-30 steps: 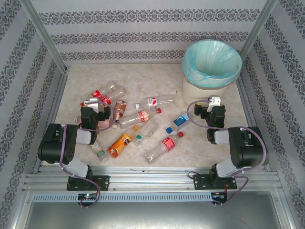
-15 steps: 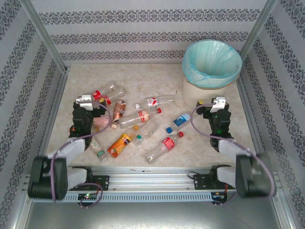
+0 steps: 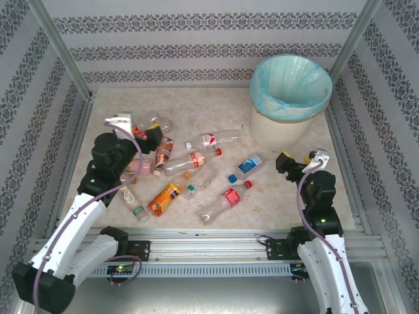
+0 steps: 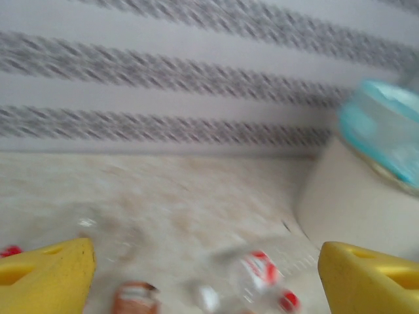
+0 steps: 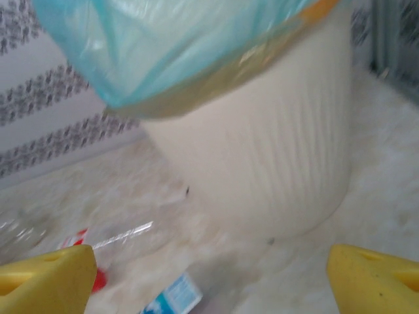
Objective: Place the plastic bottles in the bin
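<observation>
Blur softens both wrist views; left arm [image 3: 108, 154] covers some bottles [image 3: 200, 159]; both jaws spread, empty.

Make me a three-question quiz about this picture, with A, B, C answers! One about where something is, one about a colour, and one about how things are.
1. Where on the table does the bin stand?
A. far right corner
B. near left corner
C. right in the middle

2. What colour is the bin's liner?
A. red
B. black
C. turquoise

3. How are the plastic bottles placed?
A. standing upright in a row
B. lying on their sides on the table
C. stacked on top of the bin

Answers:
1 A: the top view shows it at the far right, by the wall.
2 C: turquoise plastic folds over its rim.
3 B: they lie scattered flat on the tabletop.
</observation>
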Controlling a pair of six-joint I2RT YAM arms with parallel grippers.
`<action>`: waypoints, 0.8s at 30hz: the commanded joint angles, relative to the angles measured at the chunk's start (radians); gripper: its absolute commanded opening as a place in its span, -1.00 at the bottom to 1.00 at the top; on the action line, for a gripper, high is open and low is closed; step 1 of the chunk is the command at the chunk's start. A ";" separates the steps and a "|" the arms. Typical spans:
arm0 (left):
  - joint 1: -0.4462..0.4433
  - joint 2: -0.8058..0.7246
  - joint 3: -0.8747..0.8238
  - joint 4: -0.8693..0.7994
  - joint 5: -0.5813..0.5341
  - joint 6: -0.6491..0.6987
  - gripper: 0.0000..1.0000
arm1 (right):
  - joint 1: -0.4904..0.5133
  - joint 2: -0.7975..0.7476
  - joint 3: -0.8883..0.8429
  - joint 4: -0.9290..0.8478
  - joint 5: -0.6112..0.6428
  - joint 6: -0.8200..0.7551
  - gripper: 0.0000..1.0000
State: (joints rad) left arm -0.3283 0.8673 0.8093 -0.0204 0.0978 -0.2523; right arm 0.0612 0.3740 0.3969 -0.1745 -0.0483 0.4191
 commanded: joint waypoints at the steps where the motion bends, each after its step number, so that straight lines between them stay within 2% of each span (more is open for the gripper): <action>1: -0.163 0.038 0.077 -0.256 -0.006 0.007 0.77 | 0.018 0.041 0.088 -0.269 -0.130 0.114 0.77; 4: -0.315 0.091 0.124 -0.363 -0.011 0.020 0.77 | 0.028 0.112 0.138 -0.346 -0.213 0.145 0.73; 8: -0.471 0.164 0.139 -0.469 0.024 0.002 0.82 | 0.048 0.178 0.149 -0.339 -0.341 0.189 0.69; 14: -0.649 0.328 0.174 -0.620 0.056 -0.052 0.82 | 0.089 0.211 0.142 -0.343 -0.308 0.208 0.66; 17: -0.702 0.412 0.195 -0.659 0.064 -0.073 0.84 | 0.097 0.212 0.133 -0.328 -0.281 0.210 0.66; 21: -0.726 0.511 0.220 -0.647 0.115 -0.085 0.87 | 0.103 0.207 0.123 -0.315 -0.258 0.222 0.67; 24: -0.731 0.585 0.239 -0.638 0.112 -0.085 0.89 | 0.104 0.203 0.116 -0.310 -0.248 0.237 0.78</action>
State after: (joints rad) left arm -1.0454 1.4063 1.0080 -0.6193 0.1921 -0.3119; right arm 0.1493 0.5873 0.5217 -0.4973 -0.3225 0.6304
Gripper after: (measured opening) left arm 0.944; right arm 0.880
